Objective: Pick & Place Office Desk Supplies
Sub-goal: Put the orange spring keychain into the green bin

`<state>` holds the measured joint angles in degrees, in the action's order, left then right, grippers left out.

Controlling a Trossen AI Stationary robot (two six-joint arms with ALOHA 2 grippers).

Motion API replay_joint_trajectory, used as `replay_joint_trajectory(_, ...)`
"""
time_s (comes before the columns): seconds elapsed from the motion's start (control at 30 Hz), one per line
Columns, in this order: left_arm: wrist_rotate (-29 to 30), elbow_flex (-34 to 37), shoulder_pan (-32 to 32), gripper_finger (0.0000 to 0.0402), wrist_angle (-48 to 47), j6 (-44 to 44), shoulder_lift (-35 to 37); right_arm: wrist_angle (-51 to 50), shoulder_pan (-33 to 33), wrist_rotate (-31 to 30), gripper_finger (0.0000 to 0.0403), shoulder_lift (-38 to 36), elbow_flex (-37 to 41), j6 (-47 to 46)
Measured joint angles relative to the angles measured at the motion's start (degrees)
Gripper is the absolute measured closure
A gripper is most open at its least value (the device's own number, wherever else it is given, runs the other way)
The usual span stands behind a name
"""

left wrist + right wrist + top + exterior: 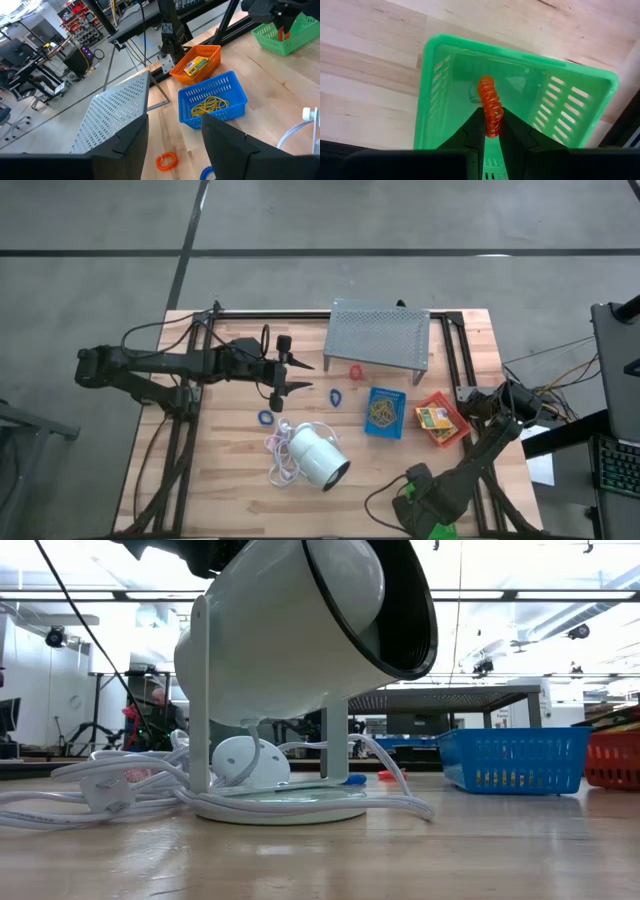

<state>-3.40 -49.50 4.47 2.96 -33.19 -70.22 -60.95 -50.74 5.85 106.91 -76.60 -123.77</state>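
My right gripper (pixel 491 125) hangs at the table's near right corner, above a green tray (pixel 445 95), shut on a red coiled loop (pixel 489 97). The left wrist view shows the same tray (pixel 290 37) under it. My left gripper (pixel 298 375) hovers open left of centre, touching nothing. A blue tray (pixel 385 412) holds tan rubber bands (pixel 210 105). A red tray (pixel 441 421) beside it holds a yellow printed box (pixel 194 65). Lying flat on the table are a second red loop (pixel 357 370) and two blue loops (pixel 335 395), (pixel 265 417). My right gripper pinches one end of the red coiled loop (pixel 492 127) between its two fingertips, coming from above and pointing down. The rest of the coil hangs past the fingertips inside the green tray's rim. Whether its free end (pixel 485 82) touches the tray floor I cannot tell.
A big white cylinder (pixel 318 457) with a loose white cord (pixel 280 448) lies near the table's middle and fills the low view (pixel 300 630). A grey perforated metal stand (pixel 380 332) sits at the far edge. A black frame rail (pixel 462 365) runs along the right side.
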Motion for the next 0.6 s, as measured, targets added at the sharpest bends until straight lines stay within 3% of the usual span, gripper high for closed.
replay_joint_trajectory(0.6,0.00,0.02,0.00,0.0217,-0.65,0.17,0.00,-0.18,0.02,-3.02,0.0364,0.00,0.02,-0.34)
